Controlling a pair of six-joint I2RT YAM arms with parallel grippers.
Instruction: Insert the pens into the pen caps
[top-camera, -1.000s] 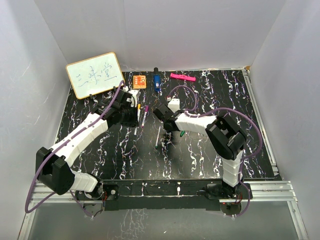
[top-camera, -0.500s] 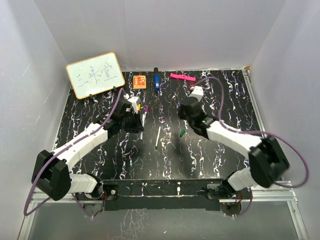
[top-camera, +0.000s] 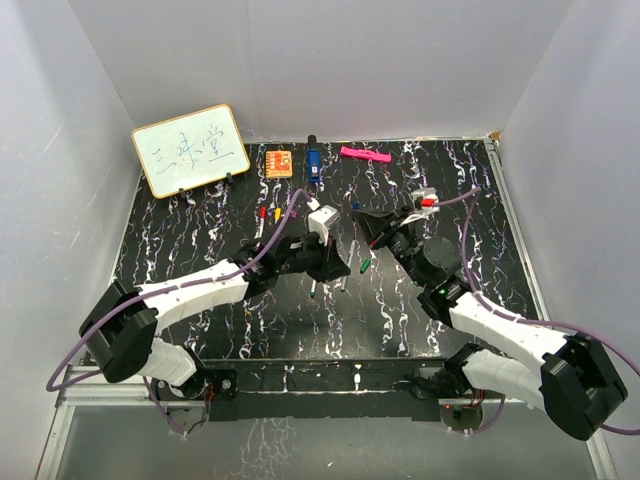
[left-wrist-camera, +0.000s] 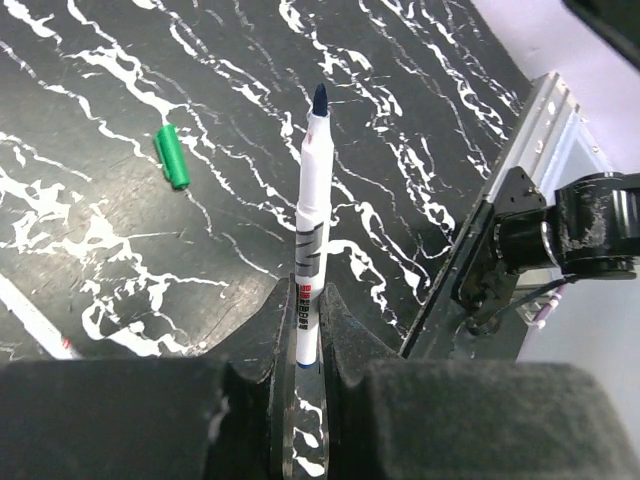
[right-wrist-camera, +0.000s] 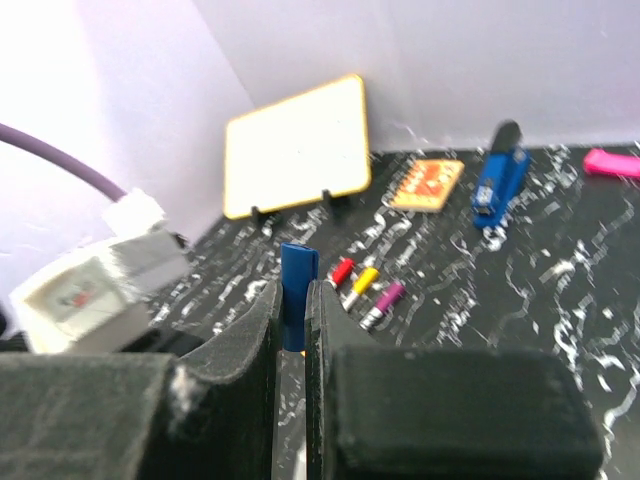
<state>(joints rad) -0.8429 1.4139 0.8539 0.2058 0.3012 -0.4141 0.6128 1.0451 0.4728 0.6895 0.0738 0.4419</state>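
My left gripper (left-wrist-camera: 305, 300) is shut on a white pen (left-wrist-camera: 308, 250) with a dark blue tip and holds it above the table centre (top-camera: 338, 268). My right gripper (right-wrist-camera: 292, 300) is shut on the blue cap (right-wrist-camera: 298, 280), held in the air just right of the left gripper (top-camera: 366, 216). A green cap (left-wrist-camera: 172, 156) lies loose on the table between them (top-camera: 365, 265). A white pen with a green tip (top-camera: 315, 288) lies near the left gripper. Pens wearing red (right-wrist-camera: 342, 270), yellow (right-wrist-camera: 363, 279) and purple (right-wrist-camera: 386, 296) caps lie side by side at the back left.
A whiteboard (top-camera: 190, 150) stands at the back left. An orange block (top-camera: 279, 162), a blue stapler (top-camera: 313, 163) and a pink flat object lie along the back edge. White walls enclose the black marbled table (top-camera: 200, 330).
The left arm has swung from the back left to the table centre with the pen. The right arm has swung out to the right, and its gripper now faces the left one.
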